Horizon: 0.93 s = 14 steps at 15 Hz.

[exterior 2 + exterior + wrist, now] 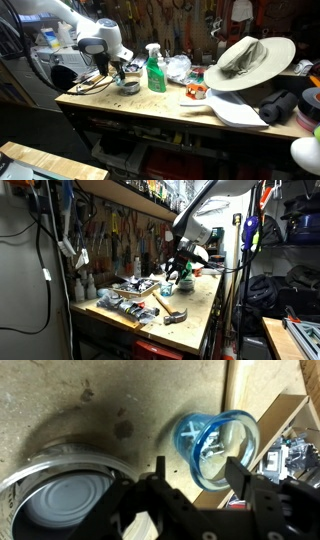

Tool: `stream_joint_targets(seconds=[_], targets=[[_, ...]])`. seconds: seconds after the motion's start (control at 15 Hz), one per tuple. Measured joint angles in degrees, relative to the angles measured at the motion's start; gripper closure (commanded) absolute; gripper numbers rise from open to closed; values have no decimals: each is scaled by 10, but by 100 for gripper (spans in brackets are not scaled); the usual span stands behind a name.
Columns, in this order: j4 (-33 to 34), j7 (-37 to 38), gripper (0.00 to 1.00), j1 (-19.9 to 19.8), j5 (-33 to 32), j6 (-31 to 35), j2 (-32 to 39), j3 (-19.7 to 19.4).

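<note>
- The claw [197,475] stands wide, its dark fingers [160,475] spread and gripping nothing. It is over a blue plastic cup [215,448] that stands upright on the workbench [120,390].
- The arm [98,42] bends down from above, wrist aimed at the bench top, near a green spray bottle [154,68].
- A metal tin [60,495] sits just beside the cup, and the claw's body cuts off its lower edge.
- In the first exterior view the cup can be made out, but not whether the fingers touch it.

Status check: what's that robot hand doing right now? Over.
Gripper open, empty. Hovers above clear cup, can beside it. Spray bottle stands close by.
</note>
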Motion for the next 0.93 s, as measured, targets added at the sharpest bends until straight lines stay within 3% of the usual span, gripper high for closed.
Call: stream_joint_targets(seconds=[0.07,0.6,0.73,0.87,0.93], targets=[[0,10,0,0,-13,-1,-2,-1],[-4,36,0,-8,-55,-2,-43,-7],[-7,59,5,-13,-94,-2,-54,-19],[-10,79,3,-18,-147,-2,-60,-33],[-12,85,8,-21,-173,-2,-61,-39]])
